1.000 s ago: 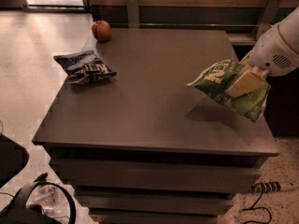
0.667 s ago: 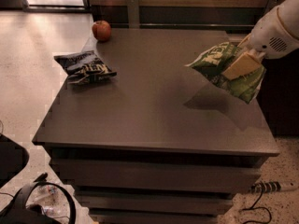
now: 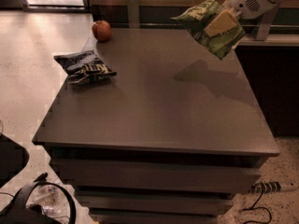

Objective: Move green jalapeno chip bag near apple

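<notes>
My gripper point(image 3: 220, 22) is at the upper right, shut on the green jalapeno chip bag point(image 3: 205, 27), which hangs in the air well above the right rear part of the dark table point(image 3: 159, 106). A tan finger pad presses the bag's right side. The bag casts a shadow on the tabletop below. The red apple point(image 3: 101, 30) sits at the table's far left corner, well to the left of the bag.
A black chip bag point(image 3: 84, 67) lies at the table's left edge in front of the apple. A counter runs behind at the right. A power strip point(image 3: 267, 187) with cable lies on the floor at lower right, dark gear at lower left.
My gripper has lifted the green bag higher and carried it toward the back of the table and a little left. The apple and black bag have not moved.
</notes>
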`<state>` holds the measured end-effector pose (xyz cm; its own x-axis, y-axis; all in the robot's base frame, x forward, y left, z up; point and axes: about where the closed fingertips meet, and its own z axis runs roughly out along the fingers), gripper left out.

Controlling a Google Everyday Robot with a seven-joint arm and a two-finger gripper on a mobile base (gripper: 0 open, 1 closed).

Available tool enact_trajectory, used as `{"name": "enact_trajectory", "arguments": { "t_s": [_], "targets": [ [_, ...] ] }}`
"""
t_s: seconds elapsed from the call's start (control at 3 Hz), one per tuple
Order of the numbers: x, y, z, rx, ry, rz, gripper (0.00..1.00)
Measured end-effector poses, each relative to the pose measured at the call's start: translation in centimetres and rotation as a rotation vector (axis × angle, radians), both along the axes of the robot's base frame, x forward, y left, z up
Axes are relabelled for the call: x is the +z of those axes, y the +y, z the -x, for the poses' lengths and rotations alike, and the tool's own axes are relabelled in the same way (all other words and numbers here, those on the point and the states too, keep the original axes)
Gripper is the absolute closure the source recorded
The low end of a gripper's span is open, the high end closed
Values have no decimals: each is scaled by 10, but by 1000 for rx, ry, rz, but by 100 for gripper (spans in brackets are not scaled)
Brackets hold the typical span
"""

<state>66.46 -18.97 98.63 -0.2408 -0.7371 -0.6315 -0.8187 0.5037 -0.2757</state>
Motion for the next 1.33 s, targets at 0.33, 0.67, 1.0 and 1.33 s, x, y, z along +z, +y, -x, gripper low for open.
{"name": "enact_trajectory", "arguments": {
  "t_s": [0.33,0.67,1.0,1.33],
  "targets": [
    [0,0,0,0,0,0,100],
    [-5,20,-25,22,-38,3,100],
    [-16,49,-64,49,-88,-17,100],
    [-30,74,-102,65,-126,-44,100]
  ]
}}
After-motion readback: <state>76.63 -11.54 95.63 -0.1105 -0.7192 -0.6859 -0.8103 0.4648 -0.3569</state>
